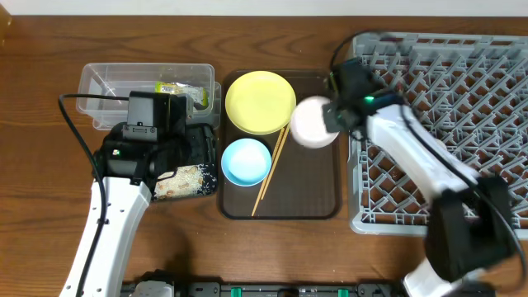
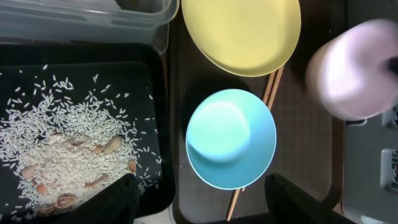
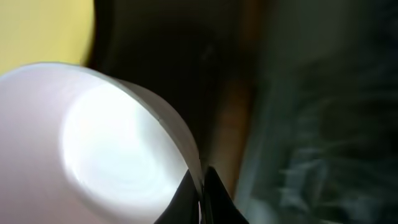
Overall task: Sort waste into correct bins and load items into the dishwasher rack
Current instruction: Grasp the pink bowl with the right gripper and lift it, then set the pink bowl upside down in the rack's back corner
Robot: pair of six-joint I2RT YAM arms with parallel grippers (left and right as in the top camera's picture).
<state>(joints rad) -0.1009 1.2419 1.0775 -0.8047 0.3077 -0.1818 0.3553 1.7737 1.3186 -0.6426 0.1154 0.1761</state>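
My right gripper [image 3: 200, 190] is shut on the rim of the white bowl [image 1: 313, 122] and holds it above the right side of the brown tray [image 1: 318, 190]; the bowl also shows in the right wrist view [image 3: 106, 143] and blurred in the left wrist view [image 2: 354, 68]. My left gripper [image 2: 199, 202] is open and empty, between the black tray [image 2: 74, 56] of rice scraps [image 2: 68, 143] and the light-blue bowl [image 2: 231, 137]. The yellow plate [image 1: 260, 101] and chopsticks [image 1: 272, 165] lie on the brown tray. The snack wrapper [image 1: 183, 89] lies in the clear tub [image 1: 107, 78]. The grey rack [image 1: 445, 107] stands at right. The green cup is out of view.
The brown serving tray sits between the bins and the rack. The black tray also holds some brown nut-like bits [image 2: 112, 146] among the rice. My left arm's cable [image 1: 78, 132] loops over the table at left.
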